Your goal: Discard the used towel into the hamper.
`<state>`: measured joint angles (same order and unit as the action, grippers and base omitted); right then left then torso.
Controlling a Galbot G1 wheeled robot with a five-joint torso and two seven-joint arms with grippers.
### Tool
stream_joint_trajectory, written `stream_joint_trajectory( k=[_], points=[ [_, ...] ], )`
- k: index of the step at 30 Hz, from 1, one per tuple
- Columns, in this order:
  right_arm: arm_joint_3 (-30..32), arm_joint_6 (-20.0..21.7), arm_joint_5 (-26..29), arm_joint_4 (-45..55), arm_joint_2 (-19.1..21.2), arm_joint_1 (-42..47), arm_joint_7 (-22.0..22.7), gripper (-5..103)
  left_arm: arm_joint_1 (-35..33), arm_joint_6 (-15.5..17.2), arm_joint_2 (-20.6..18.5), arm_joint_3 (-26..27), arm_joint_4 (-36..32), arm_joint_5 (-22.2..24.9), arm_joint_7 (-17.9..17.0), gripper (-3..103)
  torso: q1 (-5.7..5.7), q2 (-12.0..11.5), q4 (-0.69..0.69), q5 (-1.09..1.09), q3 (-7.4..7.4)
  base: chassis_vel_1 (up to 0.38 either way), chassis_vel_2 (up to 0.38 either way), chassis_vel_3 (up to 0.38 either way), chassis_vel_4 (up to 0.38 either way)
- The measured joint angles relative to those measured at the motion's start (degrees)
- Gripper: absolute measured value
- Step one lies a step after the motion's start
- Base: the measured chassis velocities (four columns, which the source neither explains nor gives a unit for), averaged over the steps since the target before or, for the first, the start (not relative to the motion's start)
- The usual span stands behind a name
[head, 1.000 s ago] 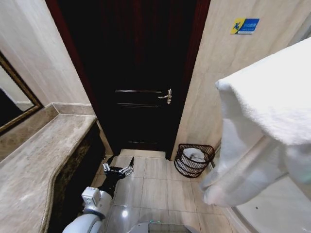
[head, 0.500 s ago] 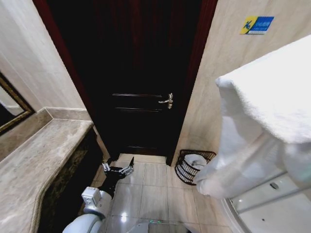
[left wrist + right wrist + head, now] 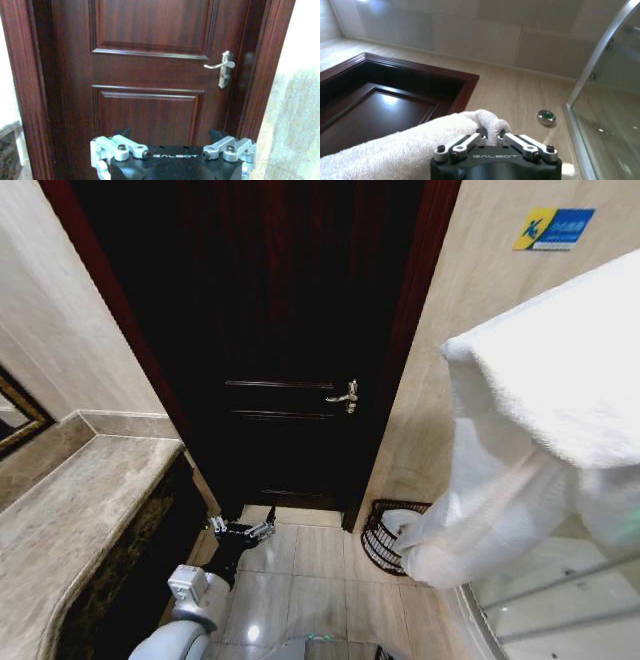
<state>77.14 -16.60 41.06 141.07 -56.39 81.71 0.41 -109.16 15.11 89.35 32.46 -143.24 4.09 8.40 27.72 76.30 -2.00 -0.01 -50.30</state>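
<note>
A large white towel [image 3: 560, 390] hangs close in front of the head camera on the right. My right gripper [image 3: 491, 135] is shut on a fold of that towel [image 3: 400, 150], held up high near the wall. The hamper [image 3: 375, 542], a dark round basket of open bars, stands on the floor by the door frame. The towel's hanging end hides its right part, and something white lies inside it. My left gripper [image 3: 242, 529] is well above the floor tiles, open and holding nothing. In the left wrist view the left gripper [image 3: 170, 133] faces the door.
A dark wooden door [image 3: 290, 360] with a metal handle [image 3: 346, 394] stands shut straight ahead. A marble counter [image 3: 80, 520] runs along the left. A glass shower screen [image 3: 560, 610] is at the lower right. Tiled floor [image 3: 320, 580] lies between counter and hamper.
The whole head view has shifted, so the camera has moved. The towel's lower end now covers more of the hamper. Both grippers keep their state.
</note>
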Motion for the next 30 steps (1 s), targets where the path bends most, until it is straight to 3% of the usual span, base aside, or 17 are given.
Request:
stream_joint_trajectory(
  k=[10, 30],
  points=[
    [-0.3, 0.2, -0.8, -0.7, 0.4, -0.4, 0.3, 7, 0.0, 0.0, 0.0, 0.0, 0.0, 0.0, 0.0, 100, 0.04, 0.0, 0.0, 0.02, -0.01, -0.105, 0.102, 0.106, -0.097],
    [0.1, -0.1, -0.2, -0.2, 0.6, -0.4, 0.1, 7, 0.0, 0.0, 0.0, 0.0, 0.0, 0.0, 0.0, 100, -0.01, 0.0, 0.0, 0.01, 0.01, -0.005, 0.003, -0.003, -0.001]
  ],
)
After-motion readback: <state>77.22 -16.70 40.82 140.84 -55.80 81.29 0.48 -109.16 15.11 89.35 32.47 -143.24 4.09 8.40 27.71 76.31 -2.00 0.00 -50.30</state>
